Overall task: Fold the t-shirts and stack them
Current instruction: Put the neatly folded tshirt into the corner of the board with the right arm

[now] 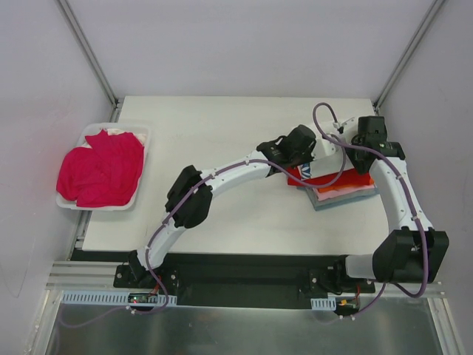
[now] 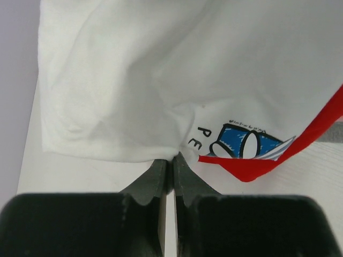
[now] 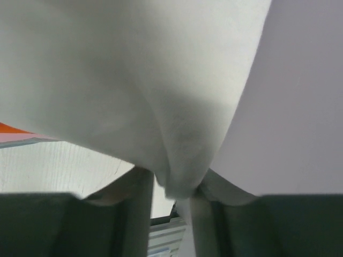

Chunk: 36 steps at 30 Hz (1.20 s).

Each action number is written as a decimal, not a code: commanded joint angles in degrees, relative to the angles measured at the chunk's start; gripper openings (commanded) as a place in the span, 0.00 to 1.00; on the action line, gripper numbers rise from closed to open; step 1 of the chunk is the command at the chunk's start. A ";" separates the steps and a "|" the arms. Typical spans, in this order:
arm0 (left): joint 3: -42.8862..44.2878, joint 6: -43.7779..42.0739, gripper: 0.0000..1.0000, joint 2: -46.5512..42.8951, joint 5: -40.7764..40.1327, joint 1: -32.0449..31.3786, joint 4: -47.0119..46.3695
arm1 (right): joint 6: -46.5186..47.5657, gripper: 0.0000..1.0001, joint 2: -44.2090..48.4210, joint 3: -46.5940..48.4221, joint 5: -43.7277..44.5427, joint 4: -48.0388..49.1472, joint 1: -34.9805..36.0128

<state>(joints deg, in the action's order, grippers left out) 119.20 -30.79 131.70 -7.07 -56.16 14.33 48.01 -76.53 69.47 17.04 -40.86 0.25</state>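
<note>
Left gripper point(image 2: 167, 160) clamped shut on the white tee's point(image 2: 161, 69) hem, over the stack point(image 1: 347, 191).
A fold is lodged between the right gripper's point(image 3: 174, 184) part-spread jaws; grip or release cannot be told. The stacking is judged nearly done, and the magenta tee point(image 1: 103, 170) in the tray point(image 1: 145, 140) is left to be folded.

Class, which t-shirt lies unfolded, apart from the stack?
The magenta t-shirt, crumpled in the white tray at left; the rest are at the pile on the right.

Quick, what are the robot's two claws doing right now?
Left gripper: closed, pinching the white cloth t-shirt with blue print.
Right gripper: jaws apart around the same t-shirt; grip cannot be told.
</note>
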 commanded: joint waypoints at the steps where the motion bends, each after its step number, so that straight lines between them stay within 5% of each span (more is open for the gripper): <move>1: -1.77 -0.85 0.04 -7.77 -0.57 0.00 0.00 | -0.63 0.48 4.01 1.45 1.51 -5.10 -0.08; 2: -1.86 -0.86 0.07 -8.21 -0.75 0.00 0.00 | -0.72 0.53 4.63 1.54 1.59 -6.32 -0.08; 4: -1.95 -0.94 0.36 -9.53 -1.36 0.26 0.09 | -0.72 0.69 6.65 1.63 2.03 -7.04 -0.08; 6: -1.34 -1.12 0.65 -10.49 -1.89 0.70 0.17 | -0.81 0.71 7.62 1.98 2.12 -7.65 -0.08; 8: -0.46 -1.21 0.69 -10.85 -2.51 1.14 0.26 | -1.07 0.72 7.98 3.65 2.56 -7.92 -0.16; 11: 2.00 -1.29 0.91 -11.29 -3.56 1.58 0.61 | -1.42 0.73 7.11 7.24 2.12 -8.53 -0.08; 20: 6.84 -0.68 0.99 -10.76 -4.36 5.44 0.97 | -2.13 0.80 -1.33 15.51 0.10 -6.08 0.54; 31: -8.27 2.22 0.99 -17.88 -2.16 10.98 0.70 | -4.06 0.83 -14.34 23.69 1.33 -5.45 7.74; 36: -16.53 2.31 0.99 -22.35 -1.37 12.04 -0.09 | -4.85 0.83 -15.58 15.97 1.33 -2.83 9.24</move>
<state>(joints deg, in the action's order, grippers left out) 107.00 -29.58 116.22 -10.48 -44.18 15.42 44.88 -92.33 89.71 17.54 -45.80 8.75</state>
